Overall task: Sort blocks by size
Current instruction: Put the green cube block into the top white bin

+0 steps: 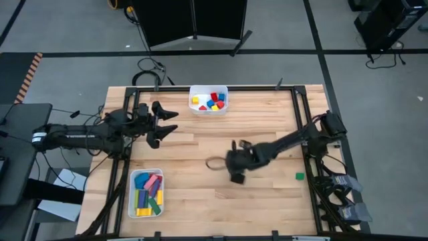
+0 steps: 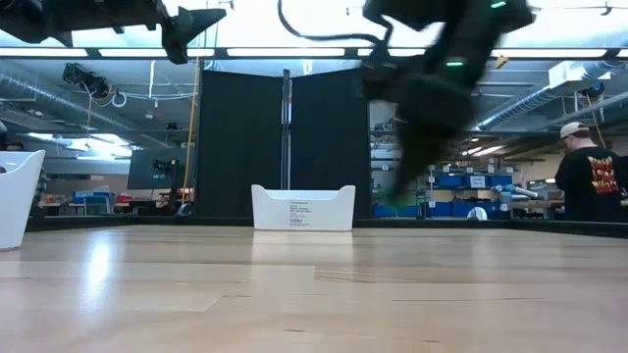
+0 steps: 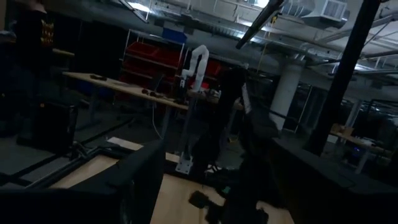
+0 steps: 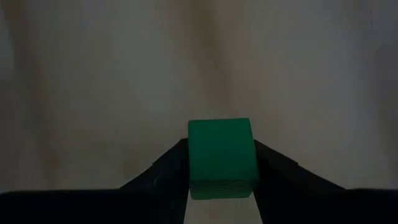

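**A:** Well, start at the left. Why does the left pincer (image 1: 167, 122) hang over the left part of the desk (image 1: 267, 201) doing nothing?

**B:** It waits, I think. Its fingers are spread with nothing between them, and it hovers clear of the boards, so it keeps out of the other arm's way. Near it, at the front-left corner, is the near tray (image 1: 133, 199) with the long bars (image 1: 148, 194) lying inside; that looks like the pile for big pieces.

**A:** And the tray at the back edge?

**B:** The far tray (image 1: 208, 110) holds the little cubes (image 1: 210, 102), red, blue and yellow. So the sorting by size seems mostly done.

**A:** Then the right arm, mid-desk?

**B:** The right pincer (image 1: 236, 175) is pinching a green cube (image 4: 222, 157), one finger on each side face. The wrist view shows the cube square between the fingers, above bare wood, apparently lifted. Being small, it probably belongs with the cubes at the back.

**A:** Anything further right?

**B:** One more green block (image 1: 299, 176) lies alone on the desk near the right edge, well apart from both trays. I judge it is still to be sorted.
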Controlling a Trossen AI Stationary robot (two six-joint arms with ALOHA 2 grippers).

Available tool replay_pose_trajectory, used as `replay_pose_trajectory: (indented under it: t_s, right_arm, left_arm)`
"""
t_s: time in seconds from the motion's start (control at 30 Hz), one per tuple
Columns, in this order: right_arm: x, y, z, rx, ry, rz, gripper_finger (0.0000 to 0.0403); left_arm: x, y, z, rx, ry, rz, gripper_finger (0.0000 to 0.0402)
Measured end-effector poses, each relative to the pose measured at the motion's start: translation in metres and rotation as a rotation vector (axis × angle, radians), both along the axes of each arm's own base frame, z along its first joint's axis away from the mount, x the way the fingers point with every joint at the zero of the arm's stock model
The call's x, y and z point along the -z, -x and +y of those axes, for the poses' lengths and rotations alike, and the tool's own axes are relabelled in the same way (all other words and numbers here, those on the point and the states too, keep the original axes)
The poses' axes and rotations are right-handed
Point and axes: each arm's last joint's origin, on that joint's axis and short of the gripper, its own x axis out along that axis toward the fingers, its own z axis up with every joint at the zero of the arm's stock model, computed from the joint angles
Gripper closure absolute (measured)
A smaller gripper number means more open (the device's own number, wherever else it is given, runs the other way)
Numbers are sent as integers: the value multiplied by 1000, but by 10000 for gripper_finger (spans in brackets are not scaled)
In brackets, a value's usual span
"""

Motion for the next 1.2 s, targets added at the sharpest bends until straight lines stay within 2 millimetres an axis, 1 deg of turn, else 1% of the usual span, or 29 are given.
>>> replay_pose_trajectory:
  t_s: [0.07,0.13,0.23,0.3,0.4,0.5,0.57,0.63,0.73,0.83,1.1,1.2]
  right_arm:
    - [-5,-15,-17,-5,53,-123,253]
    - [-12,-30,-39,7,111,-245,253]
    - [-25,-48,-77,50,190,-428,253]
    - [-34,-54,-105,101,229,-525,253]
    - [-44,-56,-146,207,269,-633,253]
    - [-48,-51,-183,307,302,-678,253]
    - [-48,-45,-204,373,312,-685,253]
    - [-47,-39,-220,427,313,-682,251]
    - [-45,-33,-235,456,299,-692,244]
    - [-47,-32,-241,443,276,-725,240]
    - [-51,-34,-240,414,285,-763,245]
    - [-51,-34,-240,413,286,-760,235]
  left_arm:
    - [0,2,0,0,1,1,111]
    - [0,2,0,1,7,8,111]
    - [3,1,0,2,20,31,111]
    - [5,0,0,1,38,56,111]
    - [7,0,0,-2,50,77,111]
    - [9,-1,1,-13,55,89,111]
    - [9,-1,1,-27,57,89,111]
    - [9,-1,2,-43,57,91,111]
    - [10,-2,2,-61,60,96,111]
    - [11,-3,2,-64,60,102,111]
    - [12,-4,3,-67,57,112,111]
    - [12,-4,3,-70,55,113,111]
